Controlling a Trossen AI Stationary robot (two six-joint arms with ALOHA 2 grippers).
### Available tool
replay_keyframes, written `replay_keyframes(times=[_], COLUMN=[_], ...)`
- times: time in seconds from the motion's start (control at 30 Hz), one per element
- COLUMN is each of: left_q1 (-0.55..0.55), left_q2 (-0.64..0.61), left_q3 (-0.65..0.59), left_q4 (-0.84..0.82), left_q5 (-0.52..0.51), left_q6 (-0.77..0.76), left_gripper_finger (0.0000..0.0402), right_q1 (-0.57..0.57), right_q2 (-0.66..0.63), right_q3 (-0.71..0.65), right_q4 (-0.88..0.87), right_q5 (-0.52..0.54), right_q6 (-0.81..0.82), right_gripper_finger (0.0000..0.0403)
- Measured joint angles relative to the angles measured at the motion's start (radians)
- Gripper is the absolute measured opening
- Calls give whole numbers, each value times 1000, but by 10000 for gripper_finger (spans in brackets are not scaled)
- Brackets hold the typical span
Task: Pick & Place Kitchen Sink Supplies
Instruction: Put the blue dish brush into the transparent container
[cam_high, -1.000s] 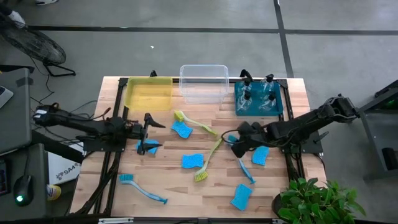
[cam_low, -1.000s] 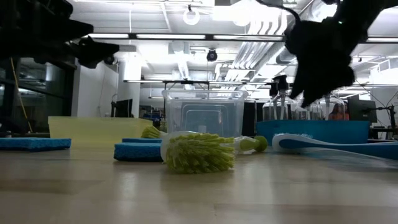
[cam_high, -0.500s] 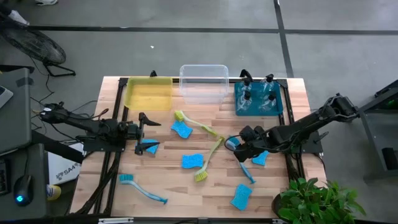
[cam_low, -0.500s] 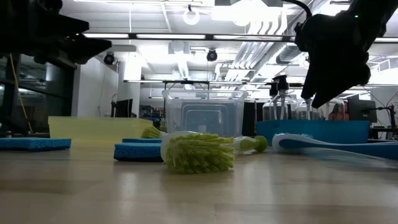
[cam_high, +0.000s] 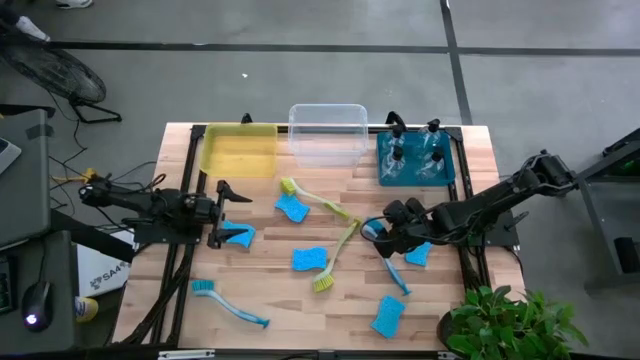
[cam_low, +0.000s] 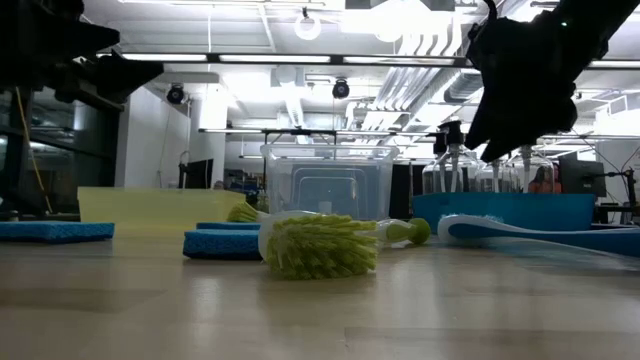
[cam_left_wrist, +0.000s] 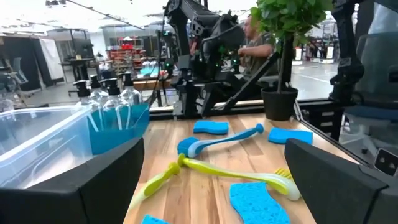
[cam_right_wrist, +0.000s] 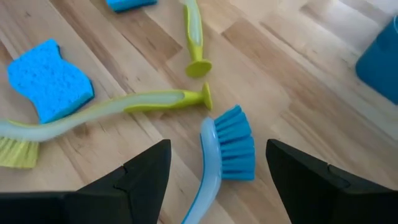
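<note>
Right wrist view cuts off the blue dish brush (cam_right_wrist: 227, 152): its blue bristle head lies between that gripper's two dark fingers (cam_right_wrist: 146, 171), spread wide and touching nothing, while the pale handle runs out of the picture. From above, the right gripper (cam_high: 385, 232) hangs over this brush (cam_high: 388, 262) right of the table's middle, hiding part of its head. Two yellow-green brushes (cam_high: 335, 255) lie nearby, handle tips almost meeting; the low view shows one's bristles (cam_low: 318, 245) large and part of its handle showing behind them. Bright-blue wavy-edged sponges (cam_high: 309, 259) are scattered over the wooden table (cam_high: 300, 315), another blue brush (cam_high: 228, 305) near its front left. Clear spray bottles (cam_high: 412, 152) stand in the teal bin (cam_high: 383, 172), beside the clear bin (cam_high: 327, 132) and yellow bin (cam_high: 239, 152). The left gripper (cam_high: 222, 212), fingers spread, hovers well above a sponge (cam_high: 238, 236) at the left.
</note>
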Motion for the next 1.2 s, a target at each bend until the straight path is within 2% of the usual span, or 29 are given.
replay_keyframes(times=[0.13, 0.37, 0.67, 0.87, 1.2], left_q1=[0, 0, 0, 0, 0], left_q2=[-1, 5, 8, 8, 8], left_q3=[1, 3, 3, 3, 3], left_q4=[-11, -61, -63, -63, -64], left_q5=[1, -40, -40, -40, -39], left_q6=[-23, -49, -47, -47, -47], left_gripper_finger=[382, 382, 382, 382, 382], right_q1=[0, 0, 13, 12, -1], right_q2=[0, 0, 25, 66, 67], right_q3=[0, 0, 0, 0, 0], right_q4=[19, 62, 141, 165, 168], right_q5=[5, 77, 61, -29, -108], right_q6=[-54, -122, -133, -121, -64], right_gripper_finger=[257, 257, 257, 257, 257])
